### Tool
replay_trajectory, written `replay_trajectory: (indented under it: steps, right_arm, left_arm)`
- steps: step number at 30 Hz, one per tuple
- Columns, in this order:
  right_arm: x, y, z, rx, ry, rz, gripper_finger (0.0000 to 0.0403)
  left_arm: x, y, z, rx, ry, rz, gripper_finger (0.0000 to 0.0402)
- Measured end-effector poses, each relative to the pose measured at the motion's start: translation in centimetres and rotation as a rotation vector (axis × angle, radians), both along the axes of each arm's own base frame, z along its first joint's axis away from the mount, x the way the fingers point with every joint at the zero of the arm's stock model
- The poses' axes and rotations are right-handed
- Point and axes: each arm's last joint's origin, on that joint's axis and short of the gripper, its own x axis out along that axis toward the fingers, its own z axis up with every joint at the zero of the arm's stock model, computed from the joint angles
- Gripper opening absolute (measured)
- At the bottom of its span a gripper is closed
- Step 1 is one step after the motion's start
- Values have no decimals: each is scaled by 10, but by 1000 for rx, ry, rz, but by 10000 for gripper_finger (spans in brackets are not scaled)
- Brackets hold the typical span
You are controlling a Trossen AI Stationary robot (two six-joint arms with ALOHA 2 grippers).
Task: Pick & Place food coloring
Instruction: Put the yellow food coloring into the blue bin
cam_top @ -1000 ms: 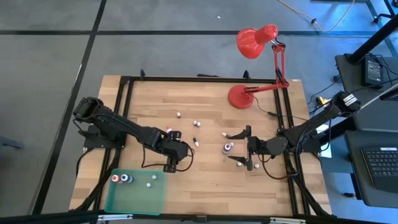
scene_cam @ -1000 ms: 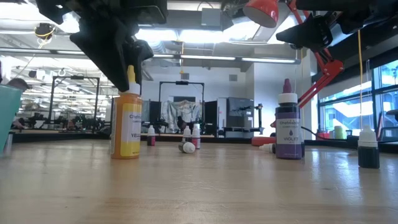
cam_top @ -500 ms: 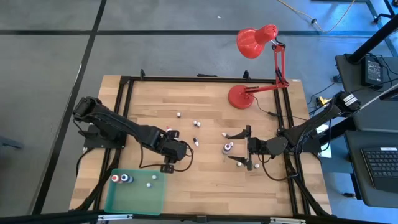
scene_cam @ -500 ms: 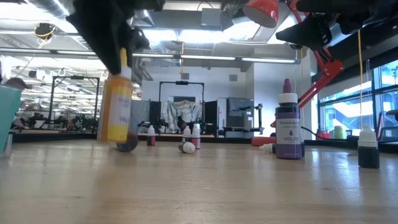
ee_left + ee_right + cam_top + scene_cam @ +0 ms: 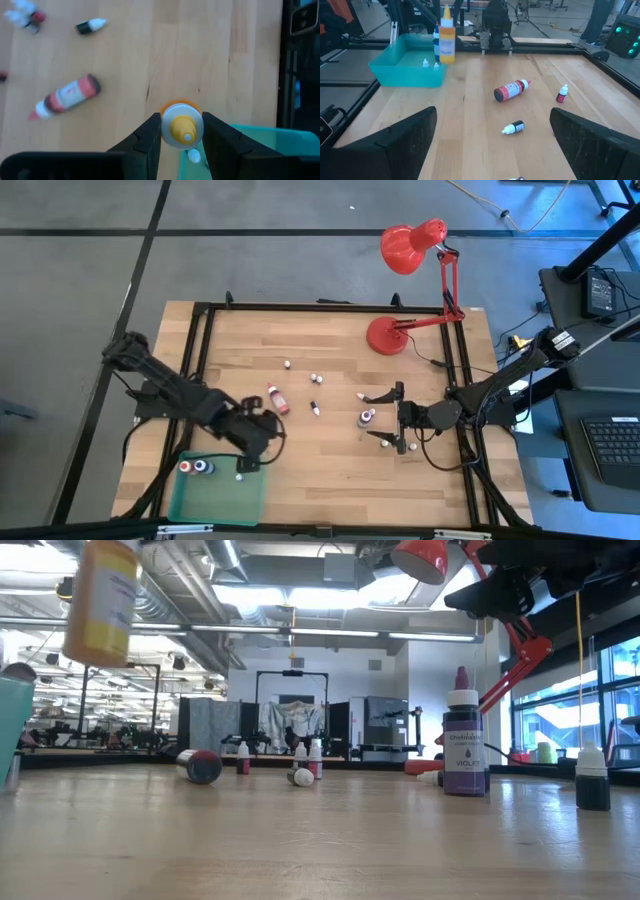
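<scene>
My left pincer [image 5: 182, 136], clamped on the yellow bottle [image 5: 182, 126], has lifted it off the table and carried it to the lower left of the high view beside the green tray [image 5: 215, 500], so release comes next.

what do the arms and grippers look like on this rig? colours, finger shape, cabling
Both arms are dark, near-black and jointed. The left gripper has two matte black fingers tapering to rounded tips. The right gripper has broad, flat black fingers with a grainy surface. Black cables trail from the right arm. A white label is visible on the right arm.
</scene>
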Motion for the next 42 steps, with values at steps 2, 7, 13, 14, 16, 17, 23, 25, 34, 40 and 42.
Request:
replay_trajectory:
  steps: [2,7,13,14,16,17,23,25,34,40,42]
  right_arm:
    - [0,0,0,1,0,0,390]
    - [0,0,0,1,0,0,390]
    - [0,0,0,1,0,0,390]
    - [0,0,0,2,0,0,390]
    - [0,0,0,14,0,-3,390]
    - [0,0,0,24,-1,-5,390]
    - [0,0,0,27,-1,-6,390]
    - [0,0,0,27,-1,-6,390]
    - [0,0,0,27,-1,-6,390]
    - [0,0,0,27,-1,-6,390]
    - [0,0,0,27,-1,-6,390]
  left_arm:
    - [-12,-4,6,-5,-16,59,115]
    - [-38,-19,7,-21,11,184,117]
    - [-63,-38,-8,-38,51,299,117]
    - [-67,-41,-10,-44,56,314,119]
    - [-75,-47,-14,-63,63,345,121]
    - [-78,-50,-16,-69,66,357,121]
    - [-98,-60,-30,-89,89,430,115]
    - [-104,-62,-35,-93,94,455,118]
    - [-115,-64,-63,-90,110,475,118]
    - [-116,-63,-75,-88,116,469,130]
    - [-116,-62,-78,-85,126,468,131]
